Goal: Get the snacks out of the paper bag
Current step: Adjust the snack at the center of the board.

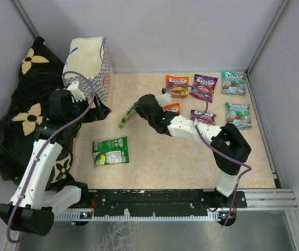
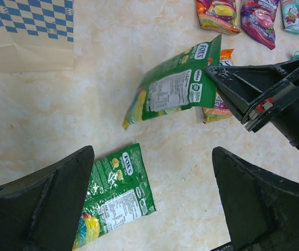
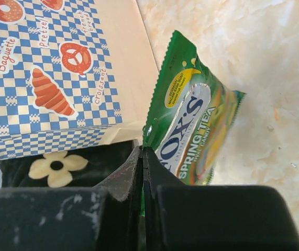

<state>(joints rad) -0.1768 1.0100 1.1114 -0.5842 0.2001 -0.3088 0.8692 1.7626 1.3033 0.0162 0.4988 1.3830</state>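
Observation:
My right gripper (image 1: pixel 134 111) is shut on the edge of a green snack pouch (image 1: pixel 126 118), which hangs above the table just right of the paper bag (image 1: pixel 89 63). In the right wrist view the jaws (image 3: pixel 144 157) pinch the pouch (image 3: pixel 196 125) in front of the checkered bag (image 3: pixel 50 68). A second green pouch (image 1: pixel 110 151) lies flat on the table. My left gripper (image 1: pixel 98 111) hovers open by the bag's base, with that lying pouch (image 2: pixel 115 193) below its left finger. The left wrist view also shows the held pouch (image 2: pixel 175 86) and the right gripper (image 2: pixel 212 73).
Several snack pouches lie at the back right: orange (image 1: pixel 177 86), purple (image 1: pixel 203 86), teal (image 1: pixel 233 82), teal (image 1: pixel 238 115), purple (image 1: pixel 203 116), orange (image 1: pixel 172 108). A black flowered cloth (image 1: pixel 29 120) is heaped at the left beside the bag.

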